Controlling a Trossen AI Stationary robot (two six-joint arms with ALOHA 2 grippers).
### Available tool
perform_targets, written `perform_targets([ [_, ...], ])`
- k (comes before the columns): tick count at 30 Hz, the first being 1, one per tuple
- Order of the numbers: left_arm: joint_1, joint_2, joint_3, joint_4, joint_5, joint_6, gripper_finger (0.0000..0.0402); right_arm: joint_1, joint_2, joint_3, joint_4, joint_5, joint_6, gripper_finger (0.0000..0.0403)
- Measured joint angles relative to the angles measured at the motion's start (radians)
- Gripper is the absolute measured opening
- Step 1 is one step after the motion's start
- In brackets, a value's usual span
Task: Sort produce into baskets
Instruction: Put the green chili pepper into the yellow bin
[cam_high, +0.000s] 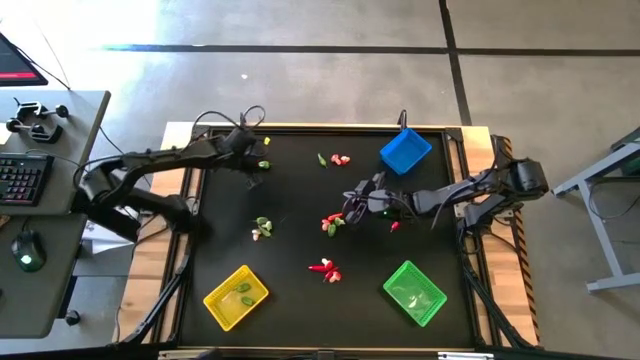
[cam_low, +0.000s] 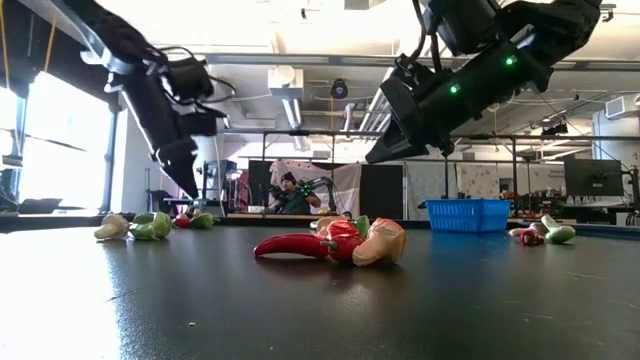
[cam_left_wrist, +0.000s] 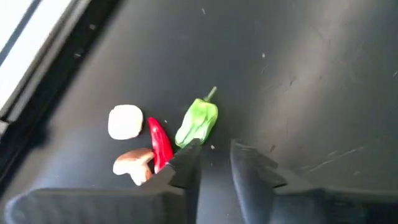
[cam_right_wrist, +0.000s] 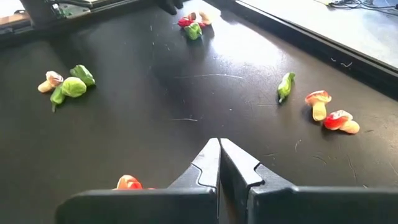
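Note:
The produce lies in small heaps on the black table: a green pod (cam_left_wrist: 198, 122), a red chili (cam_left_wrist: 160, 144) and whitish pieces (cam_left_wrist: 125, 121) at the far left, and other heaps at the middle (cam_high: 333, 222), (cam_high: 262, 228), (cam_high: 324, 268) and the far side (cam_high: 338, 159). My left gripper (cam_left_wrist: 214, 163) hovers open just above the far-left heap, with nothing between its fingers. My right gripper (cam_right_wrist: 219, 148) is shut and empty, held above the table beside the middle heap. The blue basket (cam_high: 405, 150) stands far right, the yellow (cam_high: 236, 296) near left, the green (cam_high: 414, 292) near right.
The table has a raised wooden rim (cam_high: 180, 130). A desk with a keyboard (cam_high: 22, 178) and mouse stands off to the left. In the low view a heap of chili and bulb pieces (cam_low: 335, 243) lies close to the camera. A person shows far behind the table.

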Motion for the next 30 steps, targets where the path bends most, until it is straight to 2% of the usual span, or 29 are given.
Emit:
perform_targets([
  [8,-0.002,0.124,0.035,0.044,-0.02,0.096,0.0169,0.0,0.0,0.0,-0.001,0.016,-0.001,0.0],
  [17,0.001,0.187,0.036,0.1,-0.06,0.129,0.0183,0.0,0.0,0.0,-0.004,0.017,-0.001,0.0],
  [22,0.002,0.217,0.036,0.121,-0.05,0.144,0.0156,0.0,0.0,0.0,-0.005,0.025,-0.001,0.0],
  [30,-0.002,0.276,0.04,0.162,-0.006,0.164,0.0056,0.0,0.001,0.0,-0.007,0.026,-0.001,0.0],
])
